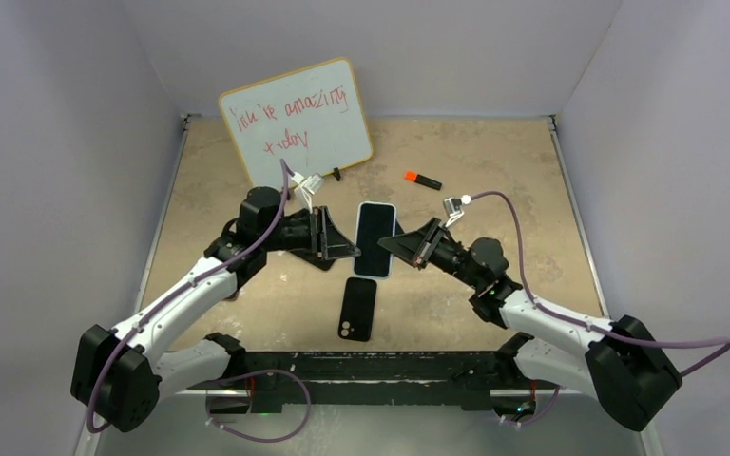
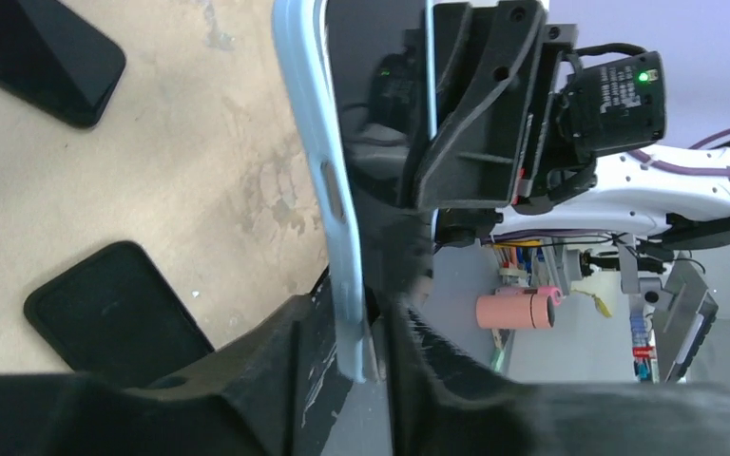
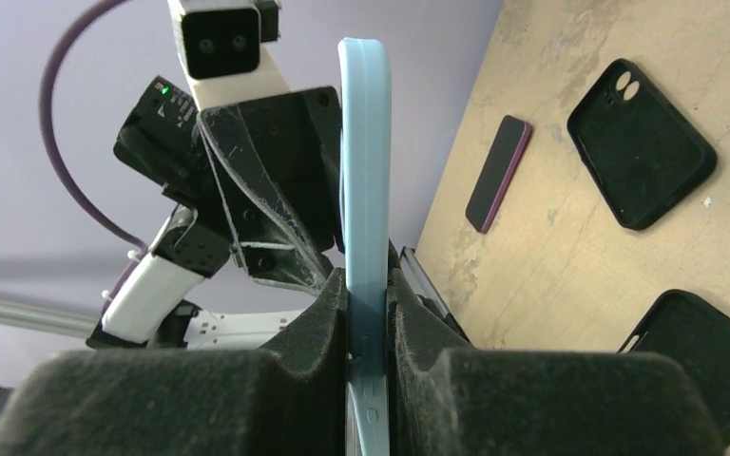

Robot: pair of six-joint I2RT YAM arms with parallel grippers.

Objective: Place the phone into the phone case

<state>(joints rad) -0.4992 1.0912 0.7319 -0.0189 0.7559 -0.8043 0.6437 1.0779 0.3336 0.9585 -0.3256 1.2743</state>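
Observation:
A light blue phone case (image 1: 375,239) is held above the table's middle, and the phone's black face (image 2: 380,190) shows inside its rim. My left gripper (image 1: 346,249) is partly open around the case's left long edge. In the left wrist view the blue rim (image 2: 328,180) runs down between its pads (image 2: 371,323). My right gripper (image 1: 397,249) is shut on the opposite edge. In the right wrist view the case (image 3: 363,171) stands edge-on, pinched between the foam pads (image 3: 366,313).
A black case (image 1: 358,309) lies on the table in front of the held case. The right wrist view shows a second black case (image 3: 713,351) and a dark phone (image 3: 499,173). A whiteboard (image 1: 297,121) and an orange marker (image 1: 422,180) are at the back.

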